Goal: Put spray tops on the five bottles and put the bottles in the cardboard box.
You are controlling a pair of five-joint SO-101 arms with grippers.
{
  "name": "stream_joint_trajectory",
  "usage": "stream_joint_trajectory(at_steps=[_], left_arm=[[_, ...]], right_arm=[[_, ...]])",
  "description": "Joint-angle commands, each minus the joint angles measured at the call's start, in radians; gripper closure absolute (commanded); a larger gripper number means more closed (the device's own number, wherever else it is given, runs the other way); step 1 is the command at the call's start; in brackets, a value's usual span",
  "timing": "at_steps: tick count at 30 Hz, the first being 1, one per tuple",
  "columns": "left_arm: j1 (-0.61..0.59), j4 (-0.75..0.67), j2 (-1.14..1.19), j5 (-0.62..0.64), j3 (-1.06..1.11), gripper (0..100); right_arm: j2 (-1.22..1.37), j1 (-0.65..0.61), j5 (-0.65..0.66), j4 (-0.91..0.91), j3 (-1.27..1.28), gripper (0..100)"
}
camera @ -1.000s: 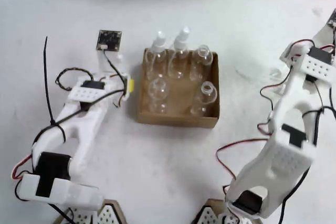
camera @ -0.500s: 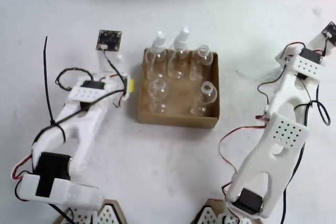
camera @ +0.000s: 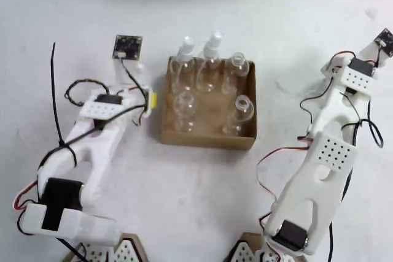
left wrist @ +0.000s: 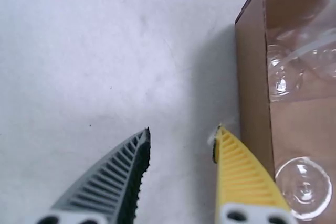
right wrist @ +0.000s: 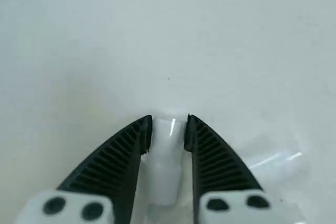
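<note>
The cardboard box (camera: 209,136) stands mid-table with five clear bottles in it. The two at the back left (camera: 183,59) and back middle (camera: 210,56) wear white spray tops; the other three (camera: 242,111) are open-necked. My right arm (camera: 325,157) stretches to the far right edge. There my right gripper (right wrist: 168,121) is shut on a white spray top (right wrist: 167,166) low over the table, its clear tube (right wrist: 273,158) trailing aside. My left gripper (left wrist: 181,135) stands open over bare table beside the box's left wall (left wrist: 252,77), and its yellow finger (camera: 151,99) is close to the cardboard.
A small circuit board (camera: 128,46) lies behind the left arm, with black and red cables (camera: 80,87) looping around it. More wires (camera: 279,157) run beside the right arm. Open table lies in front of the box and behind it.
My right arm has dropped lower and still reaches toward the back right of the table. The left arm, the box and the bottles have stayed where they were.
</note>
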Motion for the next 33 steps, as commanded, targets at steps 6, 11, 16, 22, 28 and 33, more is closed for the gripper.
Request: stream_joint_trajectory(at_steps=[6, 11, 16, 22, 28, 33], left_arm=[[0.01, -0.025, -0.002, -0.009, -0.052, 81], [0.01, -0.025, -0.002, -0.009, -0.052, 81], [0.01, -0.025, -0.002, -0.009, -0.052, 81], [0.01, -0.025, -0.002, -0.009, -0.052, 81], [0.01, -0.025, -0.002, -0.009, -0.052, 81], [0.01, -0.025, -0.002, -0.009, -0.052, 81]], right_arm=[[-0.105, 0.005, -0.003, 0.22, -0.212, 98.2], [-0.147, 0.002, -0.003, 0.392, -0.4, 98.2], [-0.157, -0.002, -0.003, 0.544, -0.621, 98.2], [-0.315, -0.041, -0.003, 0.613, -0.618, 98.2], [-0.587, -0.051, -0.003, 0.613, -0.623, 98.2], [-0.817, -0.102, 0.064, 0.618, -0.623, 98.2]])
